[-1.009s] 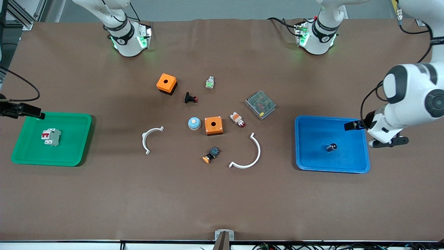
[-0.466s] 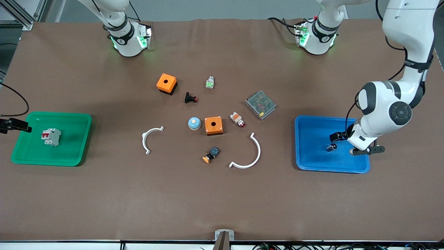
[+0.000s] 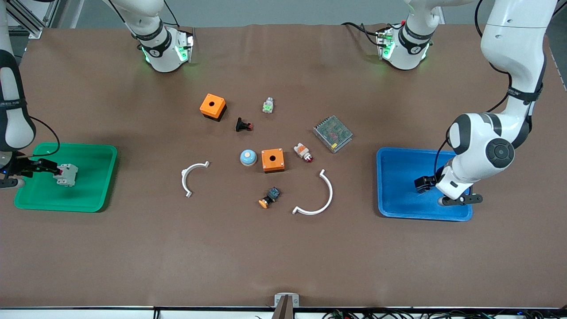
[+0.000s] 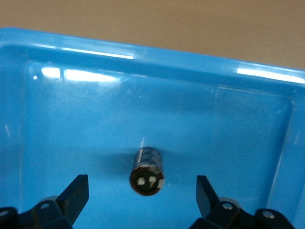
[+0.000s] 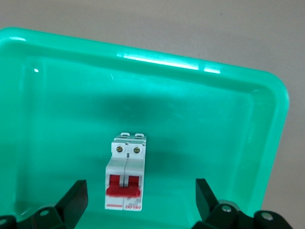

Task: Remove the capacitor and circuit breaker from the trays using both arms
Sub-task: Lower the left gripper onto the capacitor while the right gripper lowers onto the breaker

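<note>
Left gripper [image 4: 142, 191], fingers spread wide, is coming down over the blue tray [image 3: 398, 208], still above the capacitor [image 4: 147, 170] lying there untouched. Right gripper [image 5: 141, 198], also spread, is still above the breaker [image 3: 66, 174] in the green tray [image 3: 88, 199].

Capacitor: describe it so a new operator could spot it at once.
Find the blue plastic tray at the left arm's end of the table. Inside it, below the open fingers of the left gripper, lies the capacitor, a tiny dark cylinder with a shiny silvery end. It is the only thing in that tray.
</note>
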`<state>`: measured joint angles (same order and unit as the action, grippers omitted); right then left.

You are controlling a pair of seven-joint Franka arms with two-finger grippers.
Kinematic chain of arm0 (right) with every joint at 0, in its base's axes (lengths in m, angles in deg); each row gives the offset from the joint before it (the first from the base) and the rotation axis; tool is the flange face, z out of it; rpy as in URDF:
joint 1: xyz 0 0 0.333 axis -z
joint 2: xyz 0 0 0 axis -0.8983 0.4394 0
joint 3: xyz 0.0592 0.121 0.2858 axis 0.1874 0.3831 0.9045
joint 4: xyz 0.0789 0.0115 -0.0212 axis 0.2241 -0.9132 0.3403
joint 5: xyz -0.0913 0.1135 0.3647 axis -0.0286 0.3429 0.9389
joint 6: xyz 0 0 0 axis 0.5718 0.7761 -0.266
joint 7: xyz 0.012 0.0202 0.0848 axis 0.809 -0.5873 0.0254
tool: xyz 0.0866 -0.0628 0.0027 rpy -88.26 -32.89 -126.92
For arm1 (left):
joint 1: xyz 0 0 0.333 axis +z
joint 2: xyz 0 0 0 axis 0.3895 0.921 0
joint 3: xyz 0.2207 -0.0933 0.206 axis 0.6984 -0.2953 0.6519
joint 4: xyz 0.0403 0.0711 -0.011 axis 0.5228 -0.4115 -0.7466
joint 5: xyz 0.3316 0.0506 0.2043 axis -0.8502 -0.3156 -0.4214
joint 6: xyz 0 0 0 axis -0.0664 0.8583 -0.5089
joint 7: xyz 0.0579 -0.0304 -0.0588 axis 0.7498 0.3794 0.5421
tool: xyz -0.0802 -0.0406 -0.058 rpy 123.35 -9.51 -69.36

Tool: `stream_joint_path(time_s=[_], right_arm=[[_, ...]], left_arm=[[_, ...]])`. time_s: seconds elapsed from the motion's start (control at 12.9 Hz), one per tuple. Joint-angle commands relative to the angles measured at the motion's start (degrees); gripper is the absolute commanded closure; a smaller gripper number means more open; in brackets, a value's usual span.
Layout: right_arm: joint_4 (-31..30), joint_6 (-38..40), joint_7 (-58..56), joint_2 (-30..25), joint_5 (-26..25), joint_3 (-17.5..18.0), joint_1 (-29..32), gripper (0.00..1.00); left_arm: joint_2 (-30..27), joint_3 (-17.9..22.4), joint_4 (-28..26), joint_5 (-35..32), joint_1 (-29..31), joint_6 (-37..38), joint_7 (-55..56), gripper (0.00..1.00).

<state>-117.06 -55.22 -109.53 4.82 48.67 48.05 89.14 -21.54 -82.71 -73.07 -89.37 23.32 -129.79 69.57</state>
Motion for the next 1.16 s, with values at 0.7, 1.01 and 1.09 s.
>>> stream_joint_path(time_s=[0.7, 1.01, 1.09], right_arm=[[-0.65, -1.96, -2.98, 4.13, 2.60, 1.38, 1.25, 0.37], [-1.00, -1.26, -3.16, 3.60, 2.60, 1.38, 0.90, 1.00], [-0.91, -1.26, -3.08, 3.08, 2.60, 1.38, 0.38, 1.00]], left_arm=[[3.69, 0.09, 2.38, -0.79, -0.57, -0.06, -0.06, 0.59], [3.43, 0.18, 2.55, -0.79, -0.66, 0.38, 0.29, 0.78], [2.38, 0.09, 2.38, -0.79, -0.66, 1.52, 0.47, 0.79]])
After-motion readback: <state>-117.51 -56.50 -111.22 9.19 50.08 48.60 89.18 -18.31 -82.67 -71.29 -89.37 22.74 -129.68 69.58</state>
